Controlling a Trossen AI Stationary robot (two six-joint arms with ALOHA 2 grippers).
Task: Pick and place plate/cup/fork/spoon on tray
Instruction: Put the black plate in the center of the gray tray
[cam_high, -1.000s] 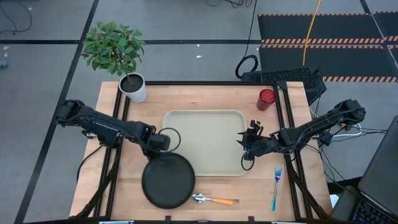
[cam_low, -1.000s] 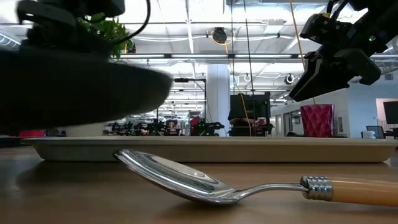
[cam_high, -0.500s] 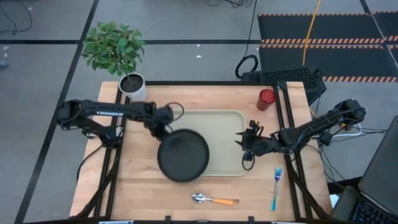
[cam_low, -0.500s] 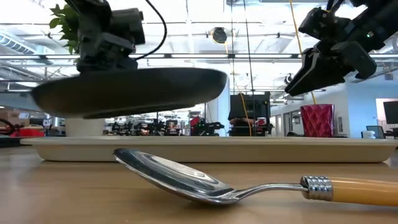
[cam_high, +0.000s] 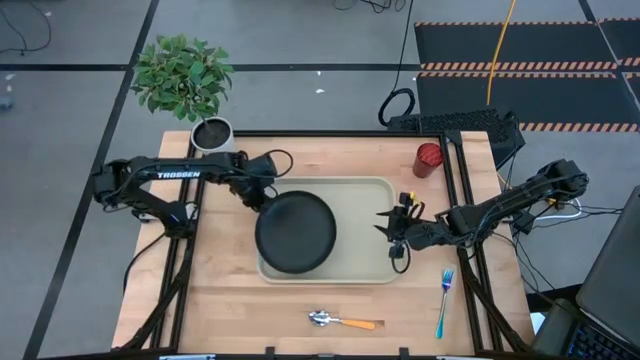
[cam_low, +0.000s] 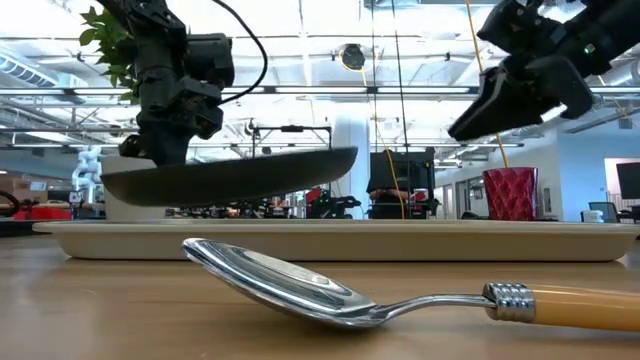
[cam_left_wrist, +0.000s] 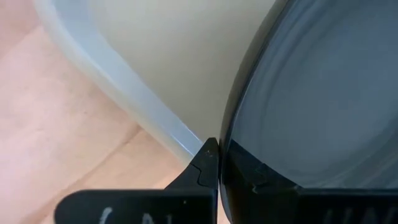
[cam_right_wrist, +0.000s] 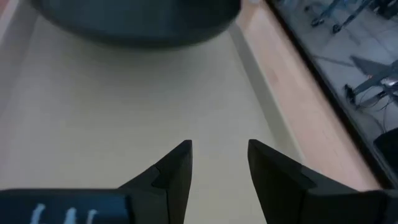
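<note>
Gripping the plate (cam_high: 295, 232) by its rim, the left gripper (cam_high: 262, 196) holds it slightly tilted above the left half of the tray (cam_high: 362, 215), not yet resting, as the low view shows. The right gripper (cam_high: 393, 226) waits over the tray's right edge, fingers apart and empty. Step in hand: placing the plate. The next move likely calls for lowering it flat, then releasing. The cup (cam_high: 429, 158), fork (cam_high: 444, 300) and spoon (cam_high: 342, 321) remain on the table.
</note>
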